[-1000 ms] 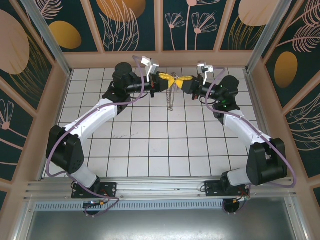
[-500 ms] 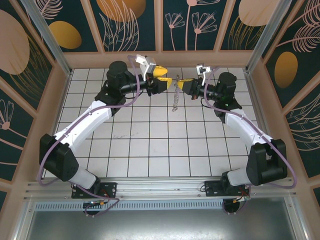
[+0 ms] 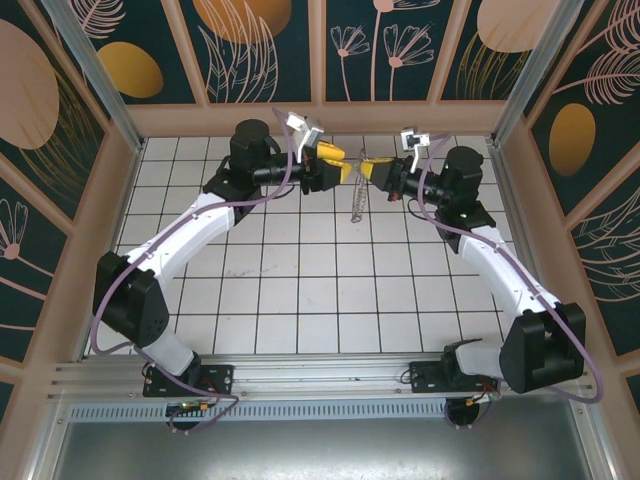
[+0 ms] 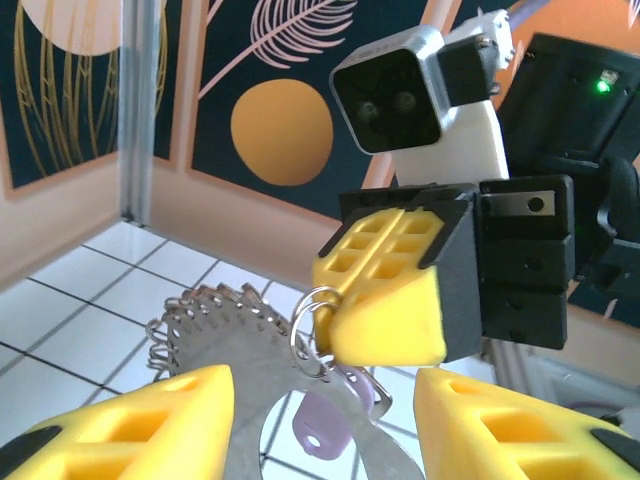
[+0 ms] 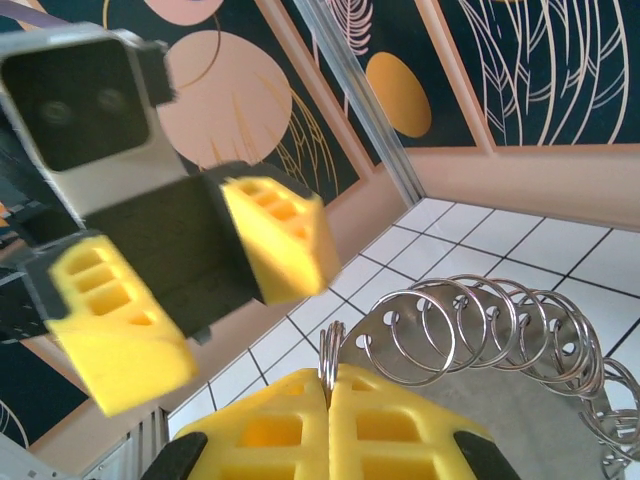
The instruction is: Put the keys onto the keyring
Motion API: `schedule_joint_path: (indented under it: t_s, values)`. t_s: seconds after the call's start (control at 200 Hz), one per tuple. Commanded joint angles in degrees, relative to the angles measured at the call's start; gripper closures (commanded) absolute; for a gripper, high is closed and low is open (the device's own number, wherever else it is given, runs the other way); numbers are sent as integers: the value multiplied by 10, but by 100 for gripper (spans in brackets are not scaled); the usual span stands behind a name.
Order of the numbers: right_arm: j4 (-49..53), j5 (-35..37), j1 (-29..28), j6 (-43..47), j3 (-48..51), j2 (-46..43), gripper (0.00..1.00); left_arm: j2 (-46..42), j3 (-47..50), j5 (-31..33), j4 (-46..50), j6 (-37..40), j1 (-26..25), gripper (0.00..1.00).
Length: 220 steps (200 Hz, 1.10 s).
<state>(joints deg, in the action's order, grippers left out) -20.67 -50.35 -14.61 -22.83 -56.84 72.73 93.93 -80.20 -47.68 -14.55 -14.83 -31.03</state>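
Note:
The keyring (image 3: pixel 357 203), a thin silvery hoop fringed with small wire rings, hangs above the far tiles from my right gripper (image 3: pixel 371 171). In the right wrist view that gripper (image 5: pixel 330 395) is shut on a few small wire rings (image 5: pixel 331 352) at the hoop's edge (image 5: pixel 490 400). My left gripper (image 3: pixel 337 163) faces it, open, its yellow fingers (image 4: pixel 130 425) on either side of the hoop (image 4: pixel 225 345) without touching it. A lilac piece with a hole (image 4: pixel 322 430) hangs behind the hoop. I cannot tell whether it is one of the keys.
The white tiled floor (image 3: pixel 300 290) lies well below both grippers. The low back wall (image 3: pixel 320 118) stands close behind them. Patterned side panels and metal posts (image 3: pixel 90 70) enclose the cell.
My left gripper has opened and let go of the keyring, pulled back left, then come in again. The hoop now hangs from my right gripper alone, shifted slightly right.

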Motion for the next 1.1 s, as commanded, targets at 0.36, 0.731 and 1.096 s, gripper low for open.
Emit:
schedule_joint_path:
  t_s: [0.36,0.731,1.096]
  values:
    - [-50,8,-1,-35,14,-22,100,39,41,-60,-287,-280,12,51]
    - [-82,2,-7,-50,0,-2,100,63,40,-63,-278,-277,12,55]
    - [-95,1,-16,-55,-14,20,100,65,37,-69,-284,-284,12,59]
